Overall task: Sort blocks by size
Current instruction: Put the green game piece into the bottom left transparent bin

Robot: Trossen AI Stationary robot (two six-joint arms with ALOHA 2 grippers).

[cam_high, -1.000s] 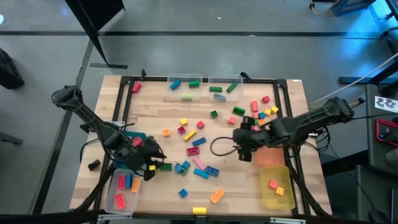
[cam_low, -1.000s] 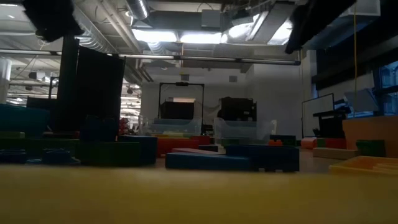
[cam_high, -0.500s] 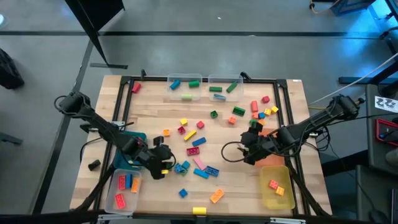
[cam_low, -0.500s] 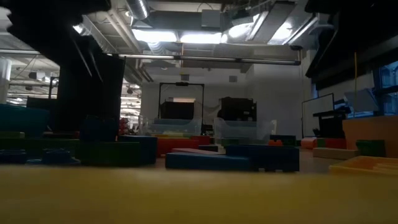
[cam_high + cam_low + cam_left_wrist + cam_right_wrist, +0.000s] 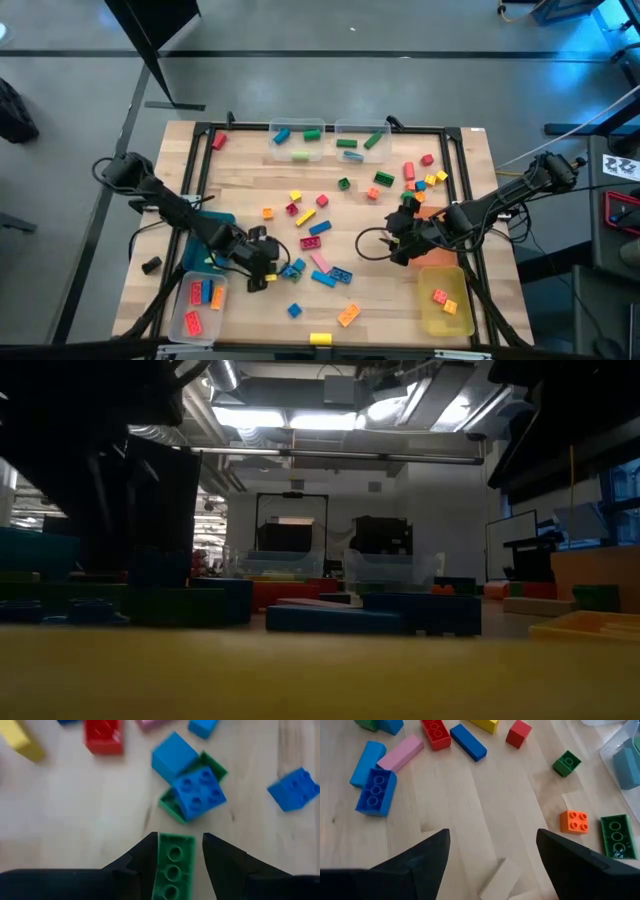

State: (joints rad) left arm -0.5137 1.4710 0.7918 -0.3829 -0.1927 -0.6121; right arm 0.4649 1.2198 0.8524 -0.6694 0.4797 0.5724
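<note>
A green bar block (image 5: 173,865) lies loose beneath the part-open left gripper (image 5: 176,857) fingers, low over the table (image 5: 250,190) near its front-left, just short of a blue-and-green cluster (image 5: 192,785) (bare wood to one side). The right gripper (image 5: 492,850), jaws wide and empty, hovers over open wood beside the yellow bin (image 5: 447,300); loose blocks (image 5: 315,228) fill the middle.

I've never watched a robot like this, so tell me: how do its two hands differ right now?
The left hand has its fingers part open over a green studded brick; the right hand is spread wide and holds nothing. The left hand hovers by a stacked blue and green cluster; the right hand hangs over bare wood, bricks scattered farther off. Both are dark, two-fingered, and low over the table.
</note>
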